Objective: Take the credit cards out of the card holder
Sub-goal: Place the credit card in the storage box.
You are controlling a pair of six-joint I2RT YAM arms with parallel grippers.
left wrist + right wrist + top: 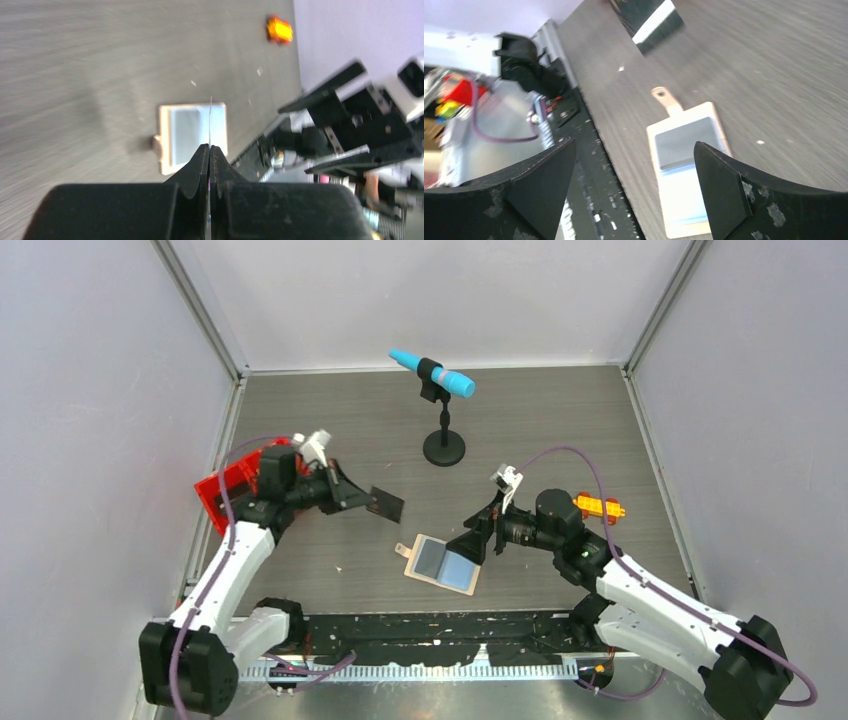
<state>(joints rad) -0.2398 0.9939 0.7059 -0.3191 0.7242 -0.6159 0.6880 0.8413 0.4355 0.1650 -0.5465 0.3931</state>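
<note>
The tan card holder (443,562) lies open on the table, its blue-grey sleeves facing up and its tab to the left. It also shows in the left wrist view (192,132) and the right wrist view (689,165). My left gripper (365,498) is shut on a dark credit card (386,504) and holds it above the table, up and left of the holder. The left wrist view shows that card edge-on (210,117) between the closed fingers (209,146). My right gripper (478,538) is open and empty, well above the holder's right edge (634,145). No tan-orange card is visible.
A red tray (235,485) stands at the left behind the left gripper. A black stand (443,445) holding a blue microphone (432,373) is at the back centre. An orange toy car (598,506) sits at the right, behind the right arm.
</note>
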